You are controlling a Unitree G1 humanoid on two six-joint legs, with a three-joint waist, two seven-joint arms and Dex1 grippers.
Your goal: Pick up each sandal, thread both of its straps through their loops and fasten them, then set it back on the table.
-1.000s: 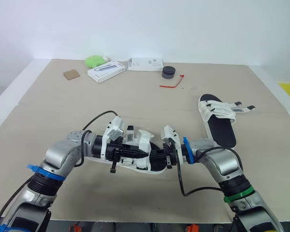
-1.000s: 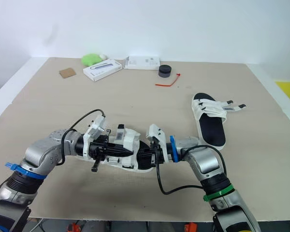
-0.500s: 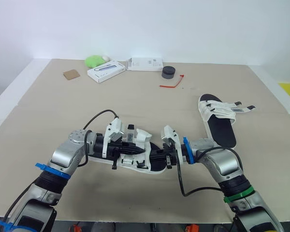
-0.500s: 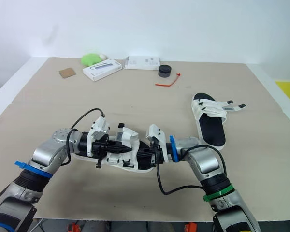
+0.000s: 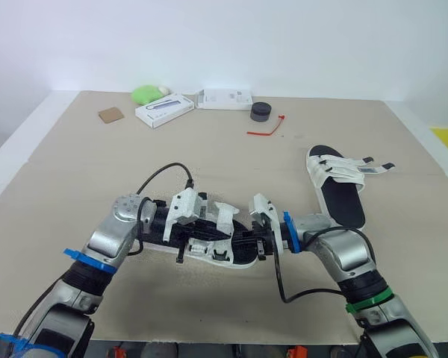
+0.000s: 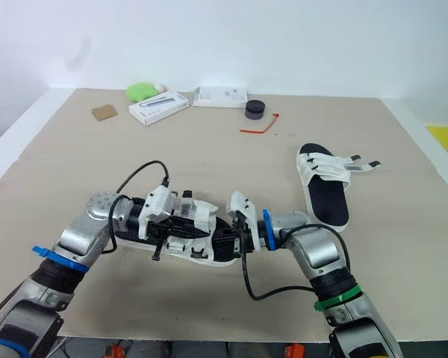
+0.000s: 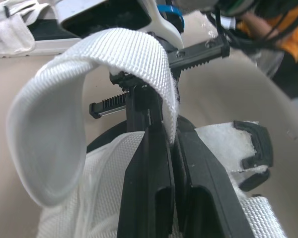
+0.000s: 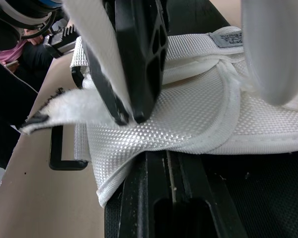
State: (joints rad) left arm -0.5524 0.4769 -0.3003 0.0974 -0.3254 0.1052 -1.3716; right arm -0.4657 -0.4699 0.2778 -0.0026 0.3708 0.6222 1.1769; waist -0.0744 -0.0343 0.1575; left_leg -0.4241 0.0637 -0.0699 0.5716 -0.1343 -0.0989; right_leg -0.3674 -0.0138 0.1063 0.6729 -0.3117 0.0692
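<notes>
The left gripper (image 7: 156, 106) clamped the white strap (image 7: 64, 124), the right gripper (image 8: 164, 158) gripped the sandal (image 5: 231, 250) near the table's (image 5: 209, 164) front edge — its tag (image 8: 223, 37) was unreadable; the second sandal (image 5: 340, 186) lay well apart

Two head cameras sit side by side, high up, looking down and forward over the table (image 5: 75, 149) toward 12 o'clock. Both see the same sandal (image 5: 239, 253) near 6 o'clock. Each wrist camera sits on its arm and looks from very close at that sandal's white strap (image 7: 49, 124).
</notes>
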